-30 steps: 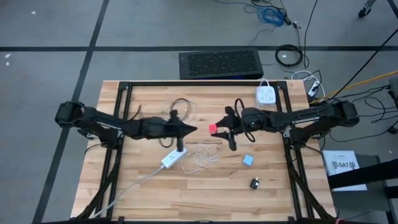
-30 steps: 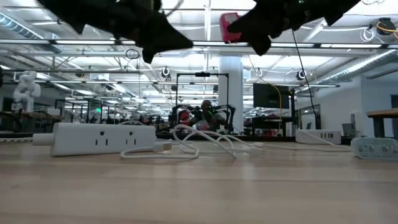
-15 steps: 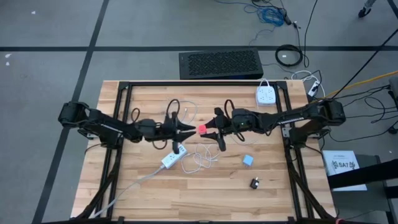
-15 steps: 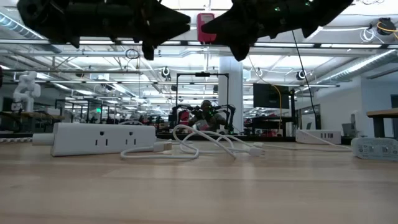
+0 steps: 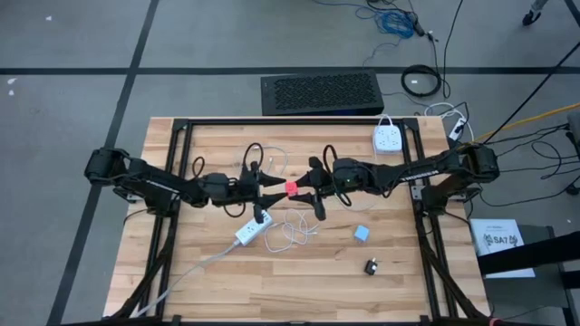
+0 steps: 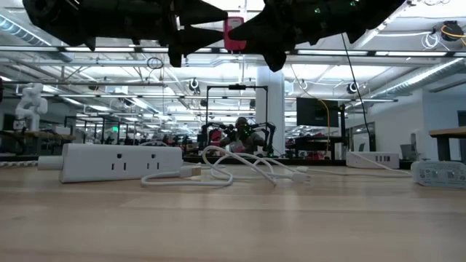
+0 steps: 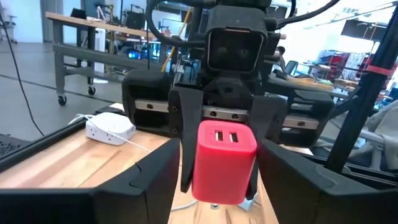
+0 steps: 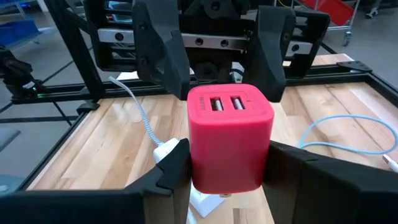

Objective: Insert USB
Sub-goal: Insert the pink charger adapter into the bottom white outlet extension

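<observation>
Up above the middle of the wooden surface, both arms meet nose to nose. Right gripper is clamped on a red USB charger block, two ports facing up, held in the air well clear of the wood. Left gripper has its fingers spread wide, one on each side of the block, not pinching it as far as I can see. Below them sits a white power strip with a loose white cable coiled beside it. A small blue cube and a small black adapter lie nearer the right side, plus another white power strip at the far edge.
</observation>
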You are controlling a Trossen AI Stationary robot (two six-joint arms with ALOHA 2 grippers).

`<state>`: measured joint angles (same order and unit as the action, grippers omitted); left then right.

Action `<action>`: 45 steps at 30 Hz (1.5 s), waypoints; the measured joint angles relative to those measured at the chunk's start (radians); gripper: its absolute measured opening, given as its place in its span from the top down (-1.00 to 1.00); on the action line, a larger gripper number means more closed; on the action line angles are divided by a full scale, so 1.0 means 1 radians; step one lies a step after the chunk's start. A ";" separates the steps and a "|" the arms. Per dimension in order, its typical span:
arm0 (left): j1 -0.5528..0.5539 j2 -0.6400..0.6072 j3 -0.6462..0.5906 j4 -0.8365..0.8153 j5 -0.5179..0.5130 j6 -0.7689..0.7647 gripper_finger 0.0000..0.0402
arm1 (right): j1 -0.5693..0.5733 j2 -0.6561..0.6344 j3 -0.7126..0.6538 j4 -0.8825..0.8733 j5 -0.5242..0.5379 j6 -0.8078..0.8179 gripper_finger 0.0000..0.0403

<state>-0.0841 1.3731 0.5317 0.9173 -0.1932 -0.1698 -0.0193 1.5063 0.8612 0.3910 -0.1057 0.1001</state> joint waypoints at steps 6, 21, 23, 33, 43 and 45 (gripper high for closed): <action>-0.001 0.000 0.001 -0.001 0.009 0.001 -0.09 | 0.000 0.000 0.000 0.002 -0.005 -0.001 0.38; -0.001 0.088 0.096 -0.043 0.061 0.047 -0.09 | 0.001 0.000 -0.001 0.004 -0.008 0.010 0.38; -0.001 0.089 0.096 -0.035 0.062 0.045 -0.09 | 0.001 0.000 -0.001 0.003 -0.008 0.010 0.38; -0.002 0.089 0.102 -0.048 0.040 0.054 0.23 | 0.000 -0.001 -0.001 0.002 -0.008 0.012 0.38; -0.053 0.088 0.104 -0.045 -0.042 0.083 0.23 | 0.001 -0.001 0.000 0.004 -0.011 0.008 0.22; -0.073 0.082 0.104 -0.049 -0.083 0.106 0.23 | 0.001 -0.001 0.000 0.006 -0.009 0.008 0.21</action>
<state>-0.1569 1.4549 0.6361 0.8687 -0.2766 -0.0633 -0.0185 1.5055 0.8612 0.3973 -0.1146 0.1081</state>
